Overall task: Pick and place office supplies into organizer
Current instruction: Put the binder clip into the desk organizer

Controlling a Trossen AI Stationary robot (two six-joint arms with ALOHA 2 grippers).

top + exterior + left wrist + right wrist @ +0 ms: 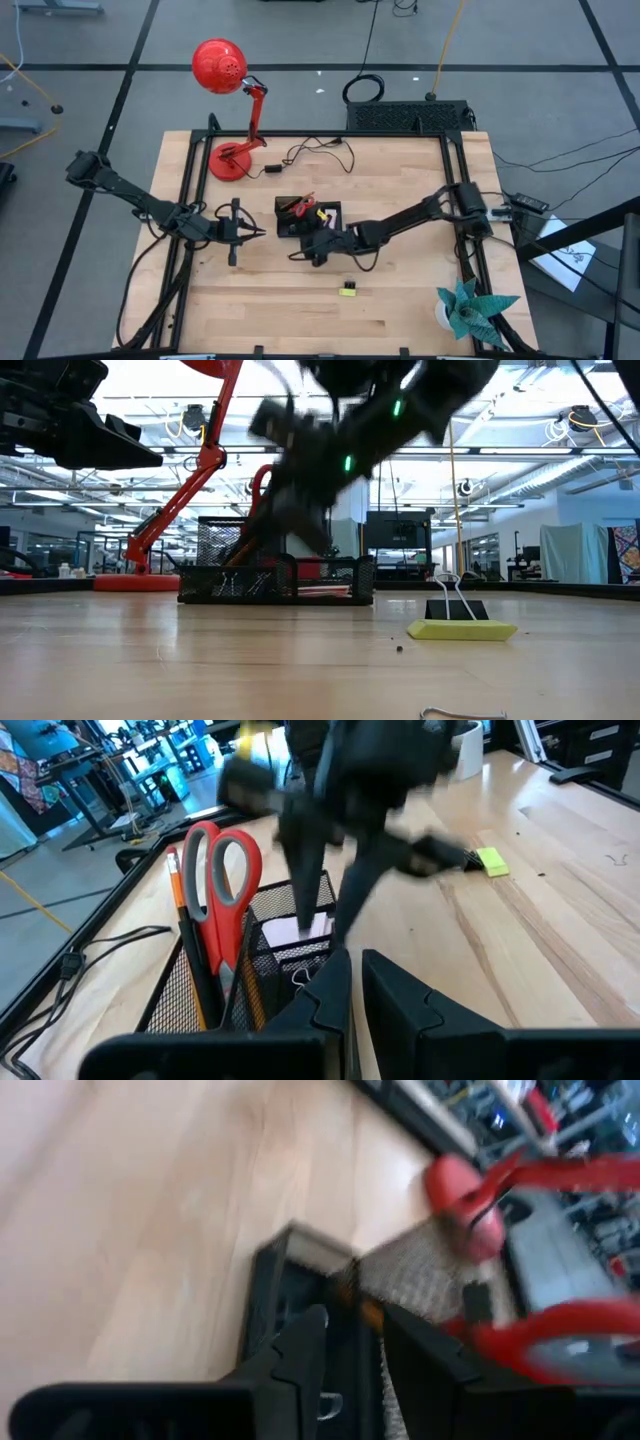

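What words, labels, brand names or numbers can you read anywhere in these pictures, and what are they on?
None can be read.
Organizer, scissors, yellow-green piece, lamp: no print shows.
Room behind the table in the low view: any signs are too small and blurred.

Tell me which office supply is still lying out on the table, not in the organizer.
The yellow-green piece with its binder clip: it lies alone on bare wood, while the scissors and pencils stand inside the organizer.
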